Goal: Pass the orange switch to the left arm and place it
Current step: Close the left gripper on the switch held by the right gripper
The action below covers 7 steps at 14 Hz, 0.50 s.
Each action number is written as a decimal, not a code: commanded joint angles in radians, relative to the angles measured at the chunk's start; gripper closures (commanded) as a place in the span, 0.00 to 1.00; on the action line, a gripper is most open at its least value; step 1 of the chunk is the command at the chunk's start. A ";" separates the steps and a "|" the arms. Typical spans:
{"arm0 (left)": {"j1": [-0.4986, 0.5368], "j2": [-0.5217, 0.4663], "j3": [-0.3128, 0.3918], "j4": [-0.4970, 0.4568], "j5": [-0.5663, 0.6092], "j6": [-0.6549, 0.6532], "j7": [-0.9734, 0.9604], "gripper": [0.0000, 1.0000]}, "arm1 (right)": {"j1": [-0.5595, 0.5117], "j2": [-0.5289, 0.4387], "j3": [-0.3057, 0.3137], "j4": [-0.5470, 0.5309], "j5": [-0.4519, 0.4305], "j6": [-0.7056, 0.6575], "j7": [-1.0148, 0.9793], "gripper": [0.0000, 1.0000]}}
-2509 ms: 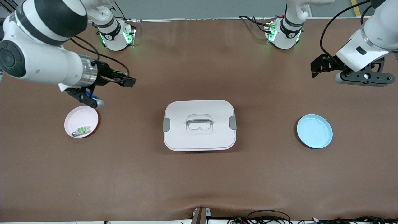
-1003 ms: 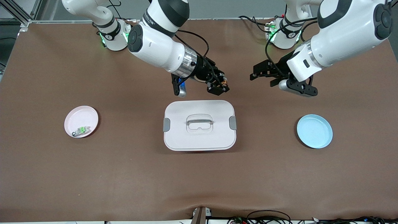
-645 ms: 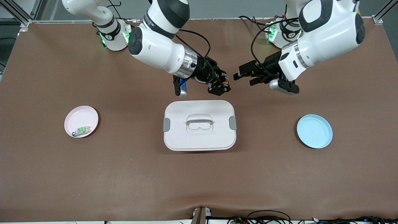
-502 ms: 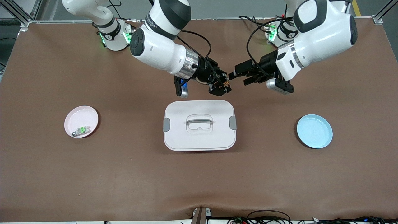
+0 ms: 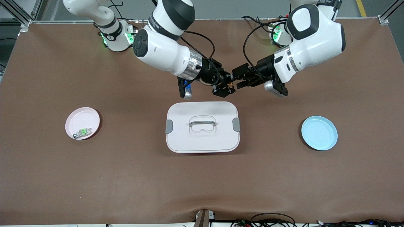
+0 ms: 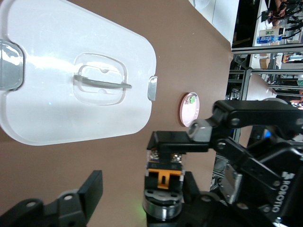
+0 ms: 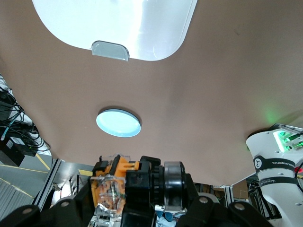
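Note:
The orange switch (image 5: 230, 84) is held in my right gripper (image 5: 224, 87), which is shut on it over the bare table, beside the edge of the box (image 5: 202, 138) that faces the robots' bases. In the right wrist view the switch (image 7: 113, 182) sits between the right gripper's (image 7: 132, 201) fingers. My left gripper (image 5: 237, 77) is open and meets the right one. In the left wrist view the switch (image 6: 163, 176) lies between the left gripper's (image 6: 142, 190) spread fingers, close to one of them. The white box (image 6: 57, 113) stays shut on the table.
A pink plate (image 5: 82, 117) holding a small green-and-silver component (image 5: 82, 131) lies toward the right arm's end. A blue plate (image 5: 319, 133) lies toward the left arm's end and shows in the right wrist view (image 7: 118, 123).
My right gripper carried the switch from the pink plate to beside the box, then held still. My left arm swung in until its open fingers reached the switch.

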 commanded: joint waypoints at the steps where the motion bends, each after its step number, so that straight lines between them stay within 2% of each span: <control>1: 0.004 -0.007 -0.020 -0.013 -0.022 0.015 0.020 0.39 | 0.012 0.011 -0.010 0.022 0.015 0.002 0.003 0.73; 6: 0.004 0.016 -0.064 -0.013 -0.059 0.073 0.022 0.53 | 0.012 0.011 -0.010 0.021 0.014 0.002 0.001 0.73; 7: 0.004 0.023 -0.068 -0.012 -0.059 0.084 0.022 0.62 | 0.012 0.011 -0.010 0.021 0.013 0.002 0.001 0.73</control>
